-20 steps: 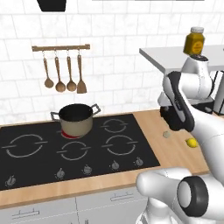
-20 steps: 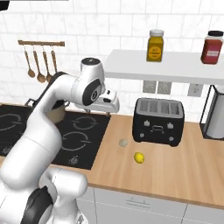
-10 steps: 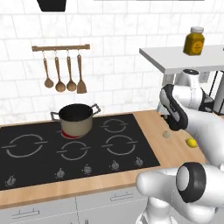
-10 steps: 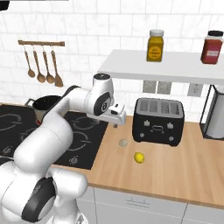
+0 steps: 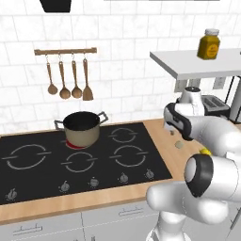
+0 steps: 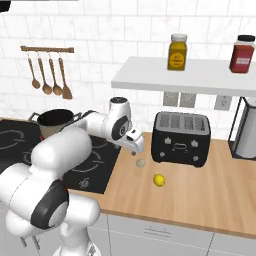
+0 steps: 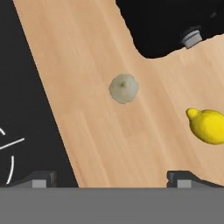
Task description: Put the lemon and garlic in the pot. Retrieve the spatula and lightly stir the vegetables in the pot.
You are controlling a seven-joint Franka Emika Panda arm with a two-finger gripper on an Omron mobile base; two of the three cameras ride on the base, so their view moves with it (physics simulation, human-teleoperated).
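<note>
The small round pale garlic [image 7: 124, 88] sits on the light wooden counter [image 7: 96, 131] beside the yellow lemon [image 7: 207, 126], so the wide-open, empty gripper [image 7: 111, 178] above should drop straight down around it, then squeeze gently.

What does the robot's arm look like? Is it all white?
Mostly. The arm is made of fat, rounded, glossy white pieces, with dark grey rings where they join. At its end is a small white gripper with two dark fingertips. No loose cables or markings are visible.
</note>
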